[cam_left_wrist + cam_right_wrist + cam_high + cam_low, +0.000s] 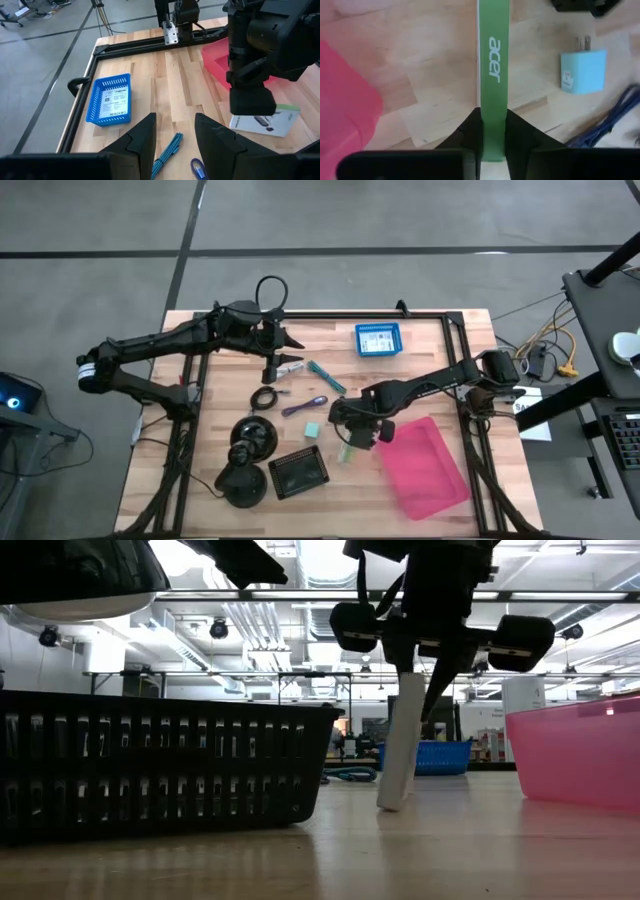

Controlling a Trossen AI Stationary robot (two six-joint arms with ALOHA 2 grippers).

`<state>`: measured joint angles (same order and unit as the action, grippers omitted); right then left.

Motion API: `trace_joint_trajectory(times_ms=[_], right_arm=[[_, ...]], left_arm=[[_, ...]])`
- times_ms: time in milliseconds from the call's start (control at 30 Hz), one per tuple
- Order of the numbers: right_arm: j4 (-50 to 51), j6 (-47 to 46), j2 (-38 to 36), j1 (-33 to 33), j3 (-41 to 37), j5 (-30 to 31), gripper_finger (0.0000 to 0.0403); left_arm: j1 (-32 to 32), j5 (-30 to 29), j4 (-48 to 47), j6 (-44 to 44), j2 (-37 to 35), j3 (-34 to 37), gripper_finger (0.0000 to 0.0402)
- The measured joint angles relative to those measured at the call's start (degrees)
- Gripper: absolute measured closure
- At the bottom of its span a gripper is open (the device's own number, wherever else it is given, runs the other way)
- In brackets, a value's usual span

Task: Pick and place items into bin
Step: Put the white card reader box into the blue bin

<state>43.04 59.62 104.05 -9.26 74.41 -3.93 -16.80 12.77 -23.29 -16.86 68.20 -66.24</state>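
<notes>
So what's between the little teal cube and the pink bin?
The green-and-white Acer box, shut in the right gripper, stands between the pale teal cube and the pink plastic bin, clearest in the high view.

The left gripper (174, 137) hangs with its 2 fingers (142, 137) apart. Between them lies a coiled teal cable (167, 152); a blue basket (110, 99) sits ahead, a pink bin (216, 59) farther off.
</notes>
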Motion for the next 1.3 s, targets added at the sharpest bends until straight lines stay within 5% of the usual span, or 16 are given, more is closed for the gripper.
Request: trace_joint_trajectory(times_ms=[567,967,1300], right_arm=[[9.8,-19.4,-5.1,2.9,4.9,5.8,0.0373],[11.8,-25.0,-18.1,13.2,4.5,5.6,0.0374],[14.9,-24.5,-21.2,25.7,4.2,7.0,0.0374]], left_arm=[[0.0,-2.9,0.3,0.0,0.0,0.0,0.0282],[0.0,-2.9,0.3,0.0,0.0,0.0,0.0282],[0.0,-2.8,0.3,0.0,0.0,0.0,0.0282]])
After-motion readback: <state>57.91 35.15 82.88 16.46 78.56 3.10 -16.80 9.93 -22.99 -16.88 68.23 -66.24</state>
